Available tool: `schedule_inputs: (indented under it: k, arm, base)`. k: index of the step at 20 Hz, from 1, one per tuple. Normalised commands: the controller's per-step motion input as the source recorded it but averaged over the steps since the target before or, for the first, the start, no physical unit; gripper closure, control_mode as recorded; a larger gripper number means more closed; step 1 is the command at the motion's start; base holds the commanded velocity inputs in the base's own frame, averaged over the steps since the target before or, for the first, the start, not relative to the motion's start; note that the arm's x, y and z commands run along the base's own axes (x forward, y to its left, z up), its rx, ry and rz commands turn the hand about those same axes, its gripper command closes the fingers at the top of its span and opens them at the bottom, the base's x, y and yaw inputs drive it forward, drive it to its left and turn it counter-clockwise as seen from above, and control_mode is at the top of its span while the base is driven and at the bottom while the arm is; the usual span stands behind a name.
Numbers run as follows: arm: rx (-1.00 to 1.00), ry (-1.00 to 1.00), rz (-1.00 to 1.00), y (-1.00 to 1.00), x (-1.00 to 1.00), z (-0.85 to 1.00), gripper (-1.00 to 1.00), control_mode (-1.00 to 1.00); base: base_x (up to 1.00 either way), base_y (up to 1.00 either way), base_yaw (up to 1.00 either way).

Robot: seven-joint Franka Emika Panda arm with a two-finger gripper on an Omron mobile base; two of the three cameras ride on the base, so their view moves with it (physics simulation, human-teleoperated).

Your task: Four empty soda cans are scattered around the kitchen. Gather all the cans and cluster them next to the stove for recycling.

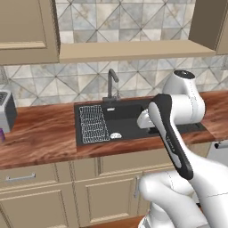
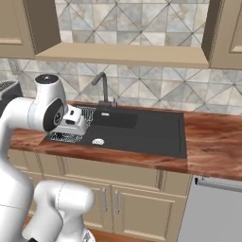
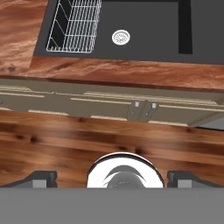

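Two claw fingertips (image 3: 41,178) spread above floor

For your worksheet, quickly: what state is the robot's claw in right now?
Claw: open, fingertips spread wide at the bottom of the hand view, holding nothing.

The long reddish-brown wooden counter (image 1: 44,133) shows a smooth, faintly glossy grain. Set into it, the black rectangular sink (image 2: 142,134) looks matt, like stone or composite, with a small bright metal drain (image 3: 121,37). At its left sits a thin silver wire rack (image 1: 93,124). The grey curved tap (image 1: 111,84) looks like brushed metal. The beige panelled cabinet doors (image 1: 102,191) are matt, and the patterned grey wall tiles (image 2: 156,90) smooth.
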Motion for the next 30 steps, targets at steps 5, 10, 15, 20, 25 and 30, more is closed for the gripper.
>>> schedule_inputs:
  k: [5, 10, 15, 20, 25, 30]
  arm:
    - [0.00, 0.00, 0.00, 0.00, 0.00, 0.00, -1.00, 1.00]
    - [0.00, 0.00, 0.00, 0.00, 0.00, 0.00, -1.00, 1.00]
    - [0.00, 0.00, 0.00, 0.00, 0.00, 0.00, -1.00, 1.00]
    - [0.00, 0.00, 0.00, 0.00, 0.00, 0.00, -1.00, 1.00]
    - [0.00, 0.00, 0.00, 0.00, 0.00, 0.00, -1.00, 1.00]
    - [0.00, 0.00, 0.00, 0.00, 0.00, 0.00, -1.00, 1.00]
  base:
    - [-0.02, 0.40, 0.00]
    - [-0.16, 0.32, 0.00]
    - [-0.30, 0.12, -0.06]
    - [-0.32, 0.07, -0.12]
    - [-0.19, 0.01, -0.18]
    - [-0.05, 0.00, -0.27]
